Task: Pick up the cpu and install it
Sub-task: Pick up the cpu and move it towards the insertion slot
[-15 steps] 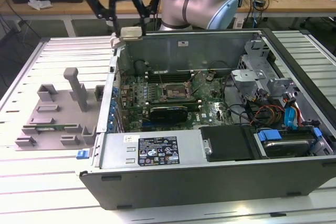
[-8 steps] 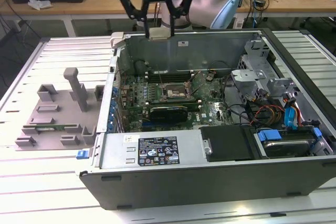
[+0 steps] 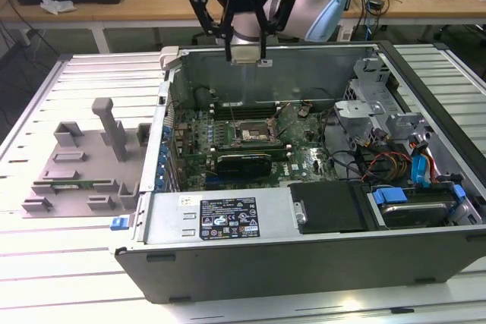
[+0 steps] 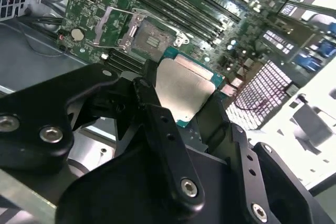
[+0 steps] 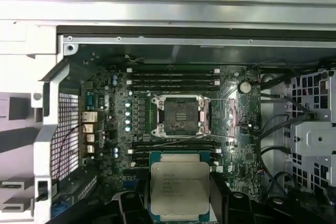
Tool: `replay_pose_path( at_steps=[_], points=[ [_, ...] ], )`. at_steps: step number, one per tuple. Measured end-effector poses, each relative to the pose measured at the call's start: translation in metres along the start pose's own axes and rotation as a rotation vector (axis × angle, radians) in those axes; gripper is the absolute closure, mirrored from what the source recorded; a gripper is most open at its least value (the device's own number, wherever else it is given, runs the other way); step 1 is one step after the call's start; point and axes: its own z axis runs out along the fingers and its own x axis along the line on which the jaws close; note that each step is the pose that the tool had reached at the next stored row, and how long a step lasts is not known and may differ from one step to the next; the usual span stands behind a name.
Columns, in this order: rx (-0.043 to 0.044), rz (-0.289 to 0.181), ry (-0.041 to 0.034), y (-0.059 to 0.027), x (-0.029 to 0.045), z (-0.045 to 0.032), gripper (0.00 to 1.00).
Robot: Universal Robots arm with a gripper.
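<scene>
The cpu (image 4: 185,88) sits between the jaws, which are clamped on two of its opposite edges. Its silver metal top faces the wrist cameras, and its thin green rim shows at the free edges. In the first wrist view the cpu (image 5: 180,188) hangs clear of the motherboard (image 5: 105,129), with the socket (image 5: 180,115) apart from it and uncovered. A metal plate lies just beside the socket. In the second wrist view the socket (image 4: 150,39) lies beyond the chip's far edge, between rows of memory slots (image 4: 181,4).

In the exterior view the arm (image 3: 315,1) comes in from the top of the picture, and its wrist points straight down. The jaws hang at about the height of the far wall of the open case (image 3: 304,242). The cpu (image 3: 246,53) is a pale patch at their tips, well above the socket (image 3: 253,133) on the board below. The case lies on its side on a slatted metal tabletop (image 3: 61,282). A grey fixture (image 3: 83,165) lies on the tabletop just beside the case, on the exterior view's left.
</scene>
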Motion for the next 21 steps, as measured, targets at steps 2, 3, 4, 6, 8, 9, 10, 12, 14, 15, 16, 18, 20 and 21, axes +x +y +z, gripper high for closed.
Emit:
replay_pose_path(
  at_steps=[2, 3, 4, 6, 8, 9, 10, 12, 14, 15, 16, 18, 20, 21],
  points=[
    [0.0002, 0.000, 0.0007, 0.0017, -0.0032, 0.0047, 0.45],
    [0.0000, 0.000, 0.0006, 0.0027, -0.0039, 0.0071, 0.45],
    [0.0001, 0.000, 0.0007, 0.0045, -0.0048, 0.0116, 0.45],
    [0.0000, 0.000, 0.0006, 0.0058, -0.0050, 0.0162, 0.45],
    [-0.0001, -0.001, 0.0006, 0.0068, -0.0051, 0.0204, 0.45],
    [0.0000, -0.001, 0.0007, 0.0071, -0.0051, 0.0221, 0.45],
    [0.0001, -0.001, 0.0007, 0.0076, -0.0051, 0.0240, 0.45],
    [-0.0001, -0.001, 0.0006, 0.0086, -0.0052, 0.0281, 0.45],
    [0.0000, -0.001, 0.0008, 0.0097, -0.0054, 0.0333, 0.45],
    [0.0000, -0.001, 0.0007, 0.0100, -0.0055, 0.0351, 0.45],
    [0.0000, -0.002, 0.0007, 0.0106, -0.0056, 0.0379, 0.45],
    [-0.0001, -0.002, 0.0007, 0.0118, -0.0057, 0.0434, 0.45],
    [0.0002, -0.002, 0.0009, 0.0132, -0.0063, 0.0477, 0.45],
    [-0.0001, -0.002, 0.0007, 0.0147, -0.0070, 0.0522, 0.45]
  ],
)
